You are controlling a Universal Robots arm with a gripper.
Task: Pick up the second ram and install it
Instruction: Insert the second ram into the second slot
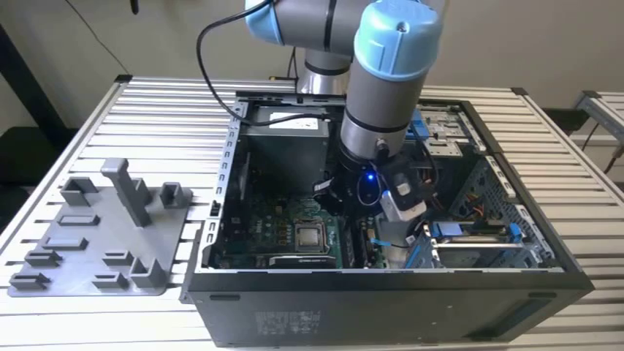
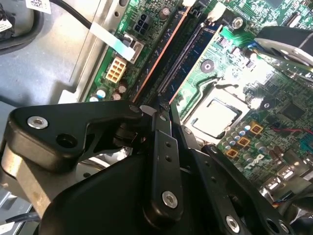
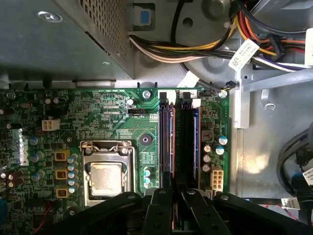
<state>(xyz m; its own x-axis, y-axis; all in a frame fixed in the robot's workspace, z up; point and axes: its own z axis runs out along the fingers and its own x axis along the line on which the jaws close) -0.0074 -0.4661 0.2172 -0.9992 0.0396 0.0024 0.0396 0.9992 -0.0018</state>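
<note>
A: Big stuff first, pls. Where's the arm?

B: Open PC case [image 1: 390,292] on the slatted table [image 1: 166,110]. Arm [image 1: 385,95] reaches down inside it, over the green motherboard [image 3: 122,117]. Grey fixture [image 1: 98,248] sits well apart, on the exterior view's left.

A: And the second ram?

B: The second ram [image 3: 185,142] is at the memory sockets, just beside the CPU socket [image 3: 107,176], on the exterior view's right of it. It's a dark strip, seen edge-on in both wrist views. Can't tell if it's fully seated or just resting in the socket mouth.

A: Jaws?

B: Gripper [image 3: 172,193] is at the stick's end. Jaws are narrow and look pinched on its two flat faces, w/ barely a gap.

A: Orientation?

B: Standing on its long edge, faces upright. Long axis runs parallel to the sockets and the neighbouring stick, near-to-far in the exterior view.

A: How will it handle?

B: My guess is very light and stiff along its length, but thin, so it'd twist or crack if levered sideways. Faces are smooth-ish w/ chips, and the contact edge is fragile. Best hold is on the flat faces, near the top edge. Needs a straight push, no tilt, imo.
</note>
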